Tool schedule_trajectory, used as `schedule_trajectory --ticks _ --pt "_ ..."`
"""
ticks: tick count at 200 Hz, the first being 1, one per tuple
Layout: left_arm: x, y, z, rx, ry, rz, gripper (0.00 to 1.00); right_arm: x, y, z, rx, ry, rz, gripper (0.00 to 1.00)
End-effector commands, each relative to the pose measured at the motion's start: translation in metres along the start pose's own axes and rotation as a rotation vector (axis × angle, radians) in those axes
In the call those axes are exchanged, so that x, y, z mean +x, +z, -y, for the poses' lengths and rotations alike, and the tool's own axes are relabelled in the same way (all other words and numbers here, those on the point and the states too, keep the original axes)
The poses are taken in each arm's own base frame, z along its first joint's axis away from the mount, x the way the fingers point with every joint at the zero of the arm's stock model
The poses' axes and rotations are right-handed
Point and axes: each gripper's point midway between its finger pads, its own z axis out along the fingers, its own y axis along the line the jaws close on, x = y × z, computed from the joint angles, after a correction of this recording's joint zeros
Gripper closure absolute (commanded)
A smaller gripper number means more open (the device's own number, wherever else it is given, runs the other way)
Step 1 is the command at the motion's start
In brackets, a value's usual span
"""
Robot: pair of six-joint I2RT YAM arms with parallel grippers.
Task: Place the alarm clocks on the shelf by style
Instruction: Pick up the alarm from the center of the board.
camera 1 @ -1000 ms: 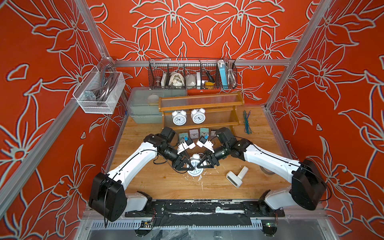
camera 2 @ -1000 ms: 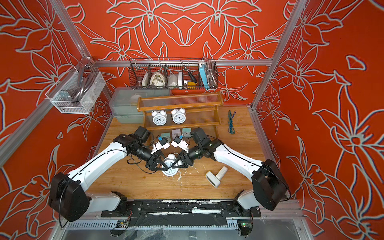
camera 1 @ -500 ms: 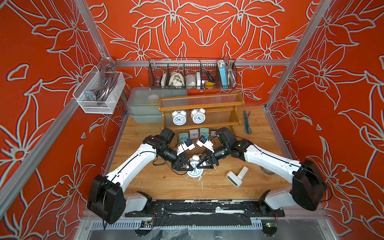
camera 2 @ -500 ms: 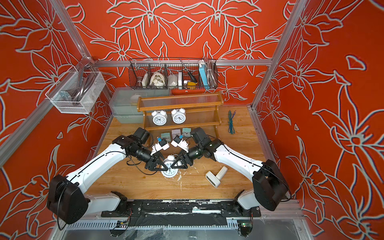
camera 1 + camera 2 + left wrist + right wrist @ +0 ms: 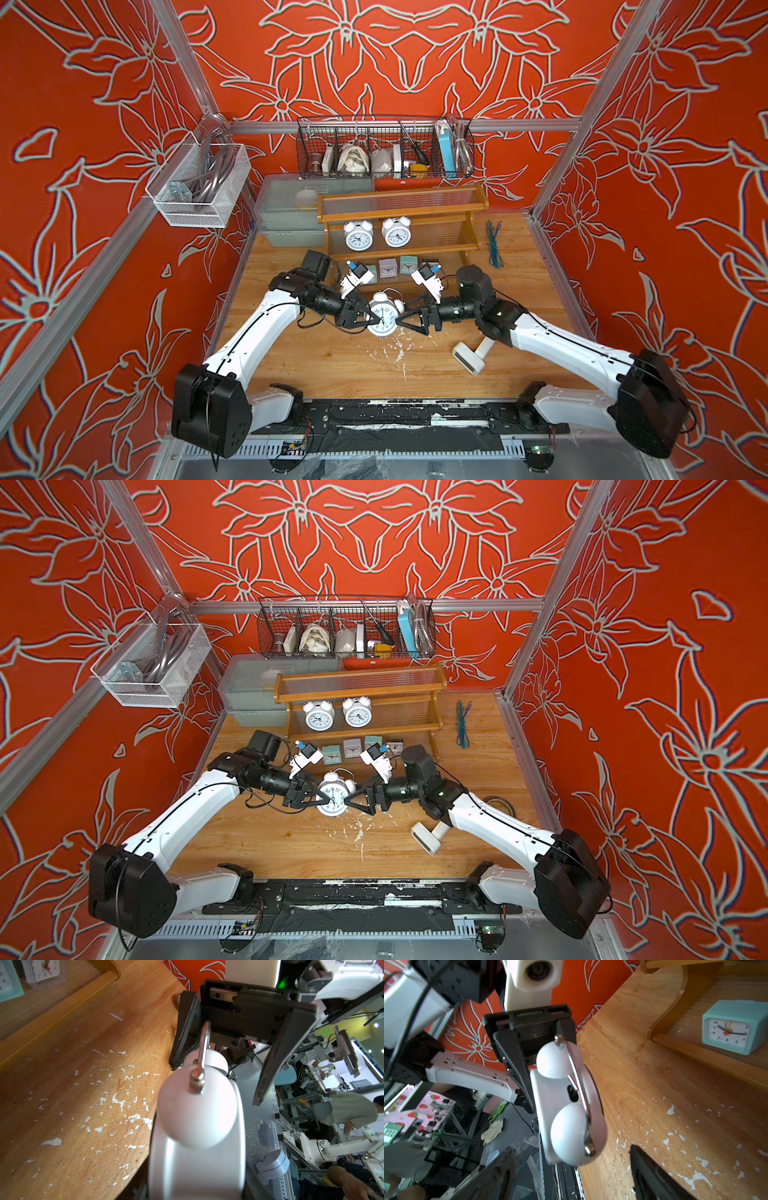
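My left end effector point(image 5: 371, 319) is shut tight on the round clock point(image 5: 383, 316), pinching it front and back. My right end effector point(image 5: 401, 321) is wide open. Its jaws are spread near the clock's bells and do not pinch. The clock hangs over the middle of the table point(image 5: 332, 365), in front of the shelf point(image 5: 401, 206).

I think my right side should pull straight back, so it does not catch the metal handle or a bell. My left side must hold firm and not tip the clock. Then the clock should go on the middle step beside the two round clocks point(image 5: 358, 237) there. It should stand up with its face to the front.

The held clock has black numbers on its face, with 12 at the top. The teal clock point(image 5: 733, 1028) on the low step shows numbers too, like 10, 9 and 6. I can read no brand name anywhere.
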Motion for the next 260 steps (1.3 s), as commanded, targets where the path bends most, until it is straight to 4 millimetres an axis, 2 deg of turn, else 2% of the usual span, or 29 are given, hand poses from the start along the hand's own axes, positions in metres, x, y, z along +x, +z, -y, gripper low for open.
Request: schedule_trajectory --ticks 1,22,108,152,222,260 --pt "-0.016 -0.008 0.016 0.069 0.031 0.081 0.71 -0.038 -0.005 -0.015 -0.054 0.065 0.19 0.11" --pt "-0.019 -0.012 0.015 0.07 0.025 0.105 0.71 -0.042 -0.002 -0.017 -0.081 0.111 0.243 0.11" --pt "-0.024 -0.018 0.016 0.087 0.017 0.135 0.71 -0.024 0.018 -0.026 -0.171 0.092 0.218 0.2" --pt "-0.024 -0.02 0.016 0.084 0.019 0.143 0.7 -0.017 0.025 -0.026 -0.17 0.073 0.207 0.29" --pt "-0.024 -0.021 0.015 0.087 0.02 0.148 0.7 -0.015 0.025 -0.032 -0.202 0.021 0.225 0.41" --pt "-0.023 -0.021 0.015 0.088 0.022 0.148 0.69 -0.017 0.024 -0.038 -0.225 -0.016 0.237 0.55"
